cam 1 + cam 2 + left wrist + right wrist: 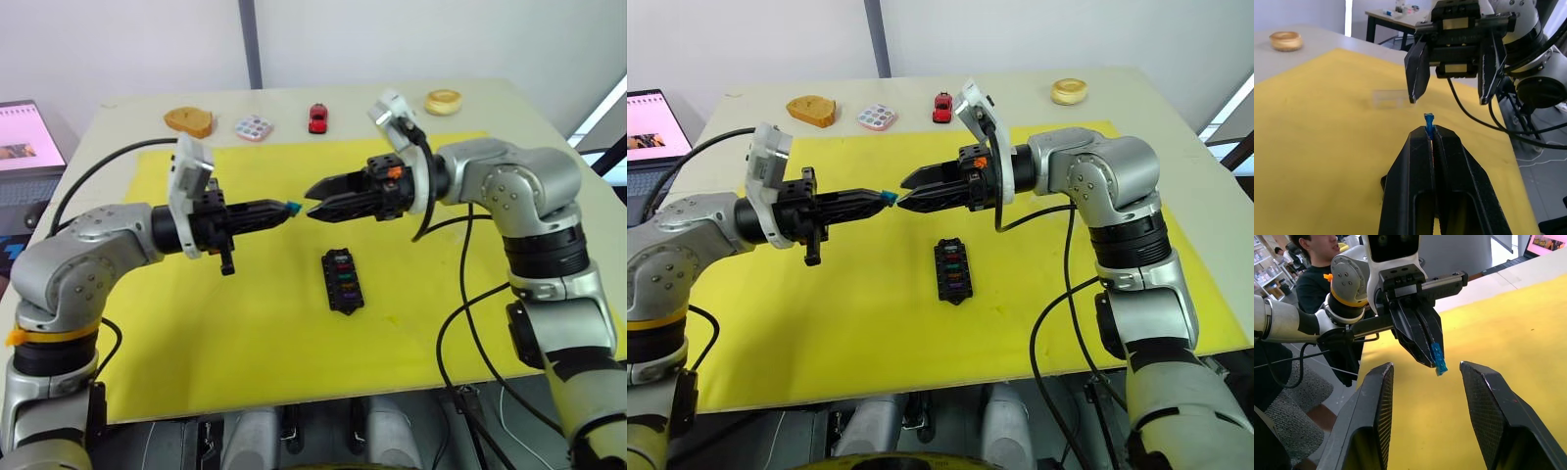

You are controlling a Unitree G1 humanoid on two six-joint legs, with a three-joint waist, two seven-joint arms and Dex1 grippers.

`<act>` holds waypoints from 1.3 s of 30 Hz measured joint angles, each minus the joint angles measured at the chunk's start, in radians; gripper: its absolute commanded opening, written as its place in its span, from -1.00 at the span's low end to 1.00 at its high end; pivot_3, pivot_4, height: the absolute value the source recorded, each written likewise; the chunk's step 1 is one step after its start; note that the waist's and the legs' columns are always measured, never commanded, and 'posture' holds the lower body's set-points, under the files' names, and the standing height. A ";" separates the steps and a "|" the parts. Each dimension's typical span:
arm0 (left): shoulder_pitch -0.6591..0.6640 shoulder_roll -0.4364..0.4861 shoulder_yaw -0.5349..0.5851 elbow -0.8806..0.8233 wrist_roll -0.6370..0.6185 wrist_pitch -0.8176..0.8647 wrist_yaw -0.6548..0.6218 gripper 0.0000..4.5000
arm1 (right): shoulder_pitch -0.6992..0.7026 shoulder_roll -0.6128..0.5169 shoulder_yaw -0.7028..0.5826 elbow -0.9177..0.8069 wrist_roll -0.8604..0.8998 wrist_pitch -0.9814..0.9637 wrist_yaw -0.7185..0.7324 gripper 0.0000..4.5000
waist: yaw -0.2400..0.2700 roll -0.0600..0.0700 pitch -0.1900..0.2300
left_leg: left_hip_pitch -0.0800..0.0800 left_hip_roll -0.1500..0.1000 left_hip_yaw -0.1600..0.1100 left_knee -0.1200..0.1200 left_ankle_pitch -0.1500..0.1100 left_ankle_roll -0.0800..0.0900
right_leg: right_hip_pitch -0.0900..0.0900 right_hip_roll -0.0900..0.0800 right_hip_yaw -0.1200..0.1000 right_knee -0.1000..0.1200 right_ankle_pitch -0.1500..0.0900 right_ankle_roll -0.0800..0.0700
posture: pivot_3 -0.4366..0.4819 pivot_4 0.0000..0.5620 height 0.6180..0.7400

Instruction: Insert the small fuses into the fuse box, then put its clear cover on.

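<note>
A: Which step are we on?

B: Fuse insertion, I'd judge, and mid-handover. The left gripper (1431, 131) has its two black fingers pressed together on a teal blade fuse (1428, 120), which sticks out past the fingertips. The right gripper (312, 200) faces it tip to tip, fingers partly open, the fuse just ahead of the gap between them and not yet inside it.

A: Where's the fuse box?

B: The black fuse box (343, 280) lies on the yellow mat (245, 333), below the two grippers and a little to the right gripper's side, well apart from both. Several coloured fuses already sit in its slots; I can make out red, green, purple and orange, though not how many slots remain free.

A: And the clear cover?

B: In the left wrist view, a faint transparent rectangle (1390, 99) lies flat on the mat beyond the right gripper's fingers. I take that for the clear cover, untouched.

A: What does the next move call for?

B: Probably the right gripper easing forward until the fuse sits between its fingers, closing, then the left letting go. The fuse is tiny, so alignment must be close, or it could slip and drop onto the mat.
</note>
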 measured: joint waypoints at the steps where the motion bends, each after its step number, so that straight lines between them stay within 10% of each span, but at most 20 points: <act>1: -0.002 0.000 0.000 -0.001 -0.003 0.000 0.001 -1.00 | 0.000 0.002 0.000 0.000 0.000 0.000 0.000 0.00 | 0.000 0.000 0.000 | 0.000 0.000 0.000 0.000 0.000 0.000 | 0.000 0.000 0.000 0.000 0.000 0.000 | -0.05 -0.47 1.00; 16: -0.004 0.000 -0.001 -0.008 -0.022 0.000 0.022 -1.00 | 0.000 0.027 -0.001 0.000 0.003 0.013 -0.018 0.00 | 0.000 0.000 0.000 | 0.000 0.000 0.000 0.000 0.000 0.000 | 0.000 0.001 0.000 0.000 0.000 0.000 | -0.05 -0.47 1.00; 21: -0.004 0.000 -0.004 -0.010 -0.021 0.000 0.021 -1.00 | 0.001 0.035 -0.008 0.000 0.004 0.019 -0.035 -0.99 | 0.000 0.000 0.000 | 0.000 0.000 0.000 0.000 0.000 0.000 | 0.000 0.001 0.000 0.000 0.000 0.000 | -0.05 -0.47 1.00; 32: 0.006 0.002 -0.004 -0.025 -0.018 -0.002 0.026 -1.00 | 0.012 0.035 -0.012 -0.003 0.010 0.020 -0.033 -0.99 | 0.000 0.000 0.000 | 0.000 0.000 0.000 0.000 0.000 -0.001 | 0.000 0.001 0.000 0.000 0.000 0.000 | -0.05 -0.47 1.00; 39: 0.056 0.040 0.005 -0.036 0.000 -0.010 0.022 0.35 | 0.021 0.031 -0.012 -0.007 0.012 0.023 -0.033 -1.00 | -0.001 0.000 0.000 | 0.000 0.001 0.000 0.000 0.001 -0.001 | 0.000 0.001 0.000 0.000 0.000 0.000 | -0.05 -0.47 1.00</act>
